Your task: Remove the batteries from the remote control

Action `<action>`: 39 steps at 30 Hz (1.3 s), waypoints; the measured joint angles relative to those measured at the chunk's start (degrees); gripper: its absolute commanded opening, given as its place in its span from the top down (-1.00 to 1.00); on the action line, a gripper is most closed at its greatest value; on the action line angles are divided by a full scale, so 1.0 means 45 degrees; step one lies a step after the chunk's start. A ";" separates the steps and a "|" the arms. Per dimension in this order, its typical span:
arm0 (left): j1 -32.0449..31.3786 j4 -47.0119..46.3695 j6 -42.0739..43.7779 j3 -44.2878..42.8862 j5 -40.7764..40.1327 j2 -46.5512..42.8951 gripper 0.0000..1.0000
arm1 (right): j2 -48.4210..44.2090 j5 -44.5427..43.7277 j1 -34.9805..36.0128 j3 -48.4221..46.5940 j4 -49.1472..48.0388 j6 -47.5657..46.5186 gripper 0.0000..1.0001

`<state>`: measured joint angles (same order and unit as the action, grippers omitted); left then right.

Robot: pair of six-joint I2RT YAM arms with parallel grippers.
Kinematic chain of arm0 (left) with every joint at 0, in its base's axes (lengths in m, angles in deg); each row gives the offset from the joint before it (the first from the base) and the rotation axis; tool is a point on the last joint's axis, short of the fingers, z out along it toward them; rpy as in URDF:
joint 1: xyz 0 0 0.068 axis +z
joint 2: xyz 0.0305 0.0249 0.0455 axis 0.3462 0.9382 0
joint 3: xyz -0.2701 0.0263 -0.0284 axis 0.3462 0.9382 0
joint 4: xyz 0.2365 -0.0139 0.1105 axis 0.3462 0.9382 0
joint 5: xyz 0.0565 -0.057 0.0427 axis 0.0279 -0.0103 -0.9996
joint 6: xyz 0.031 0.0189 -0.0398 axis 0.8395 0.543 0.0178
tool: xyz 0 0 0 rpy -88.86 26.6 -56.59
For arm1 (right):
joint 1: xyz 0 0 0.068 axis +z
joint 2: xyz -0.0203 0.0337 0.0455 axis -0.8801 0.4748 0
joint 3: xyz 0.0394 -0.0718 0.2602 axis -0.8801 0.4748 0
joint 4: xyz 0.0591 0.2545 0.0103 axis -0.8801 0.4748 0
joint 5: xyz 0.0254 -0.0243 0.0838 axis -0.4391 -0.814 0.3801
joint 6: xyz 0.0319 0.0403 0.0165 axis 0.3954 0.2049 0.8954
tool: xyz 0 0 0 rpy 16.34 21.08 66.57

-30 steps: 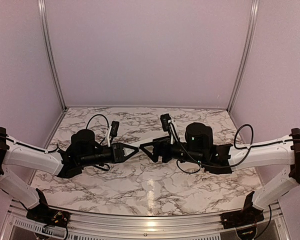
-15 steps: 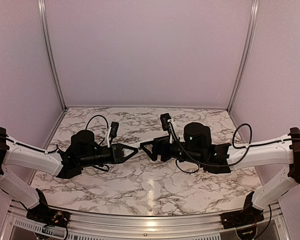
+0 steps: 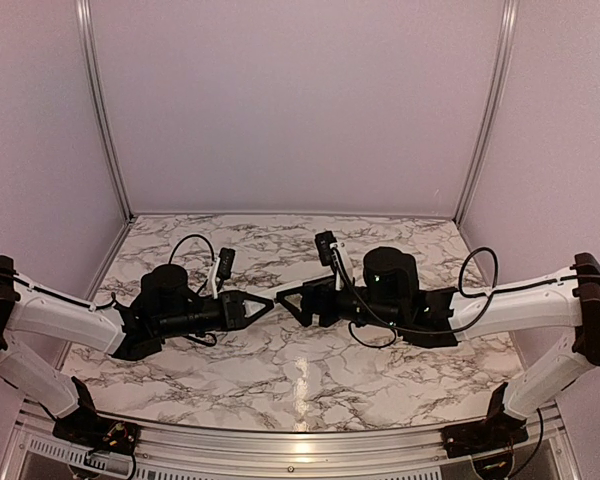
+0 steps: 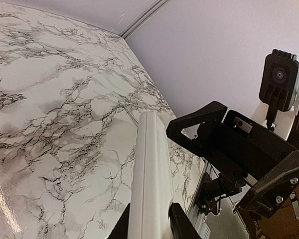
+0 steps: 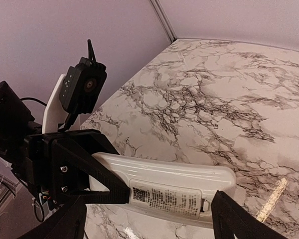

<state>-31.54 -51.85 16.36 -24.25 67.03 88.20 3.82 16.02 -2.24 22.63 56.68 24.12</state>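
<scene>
The slim white rectangular remote control [image 5: 164, 186] was clamped in the left tool [image 3: 261, 302] above the middle of the marbled surface [image 3: 310, 385], the right tool [image 3: 285, 297] spread apart around its free end; no batteries were judged removed yet.

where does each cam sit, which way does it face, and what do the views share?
Top external: high behind the robot, looking down over the table; left arm and right arm show whole, left gripper and right gripper facing each other.
Left wrist: on the left arm, facing along its fingers toward the right gripper; own fingers clamp the remote.
Right wrist: on the right arm, facing the left gripper; own open fingers at the bottom corners.
Shared: both wrist views show the remote and the opposite gripper.
</scene>
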 measured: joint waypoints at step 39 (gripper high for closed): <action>0.0044 -0.0544 -0.0141 0.0340 -0.0272 -0.0160 1.00 | 0.0340 -0.0063 0.0034 -0.0267 -0.0165 0.0146 -0.70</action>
<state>-31.34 -54.30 15.73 -22.72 65.80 87.48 5.35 15.73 -2.09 21.42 55.94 24.78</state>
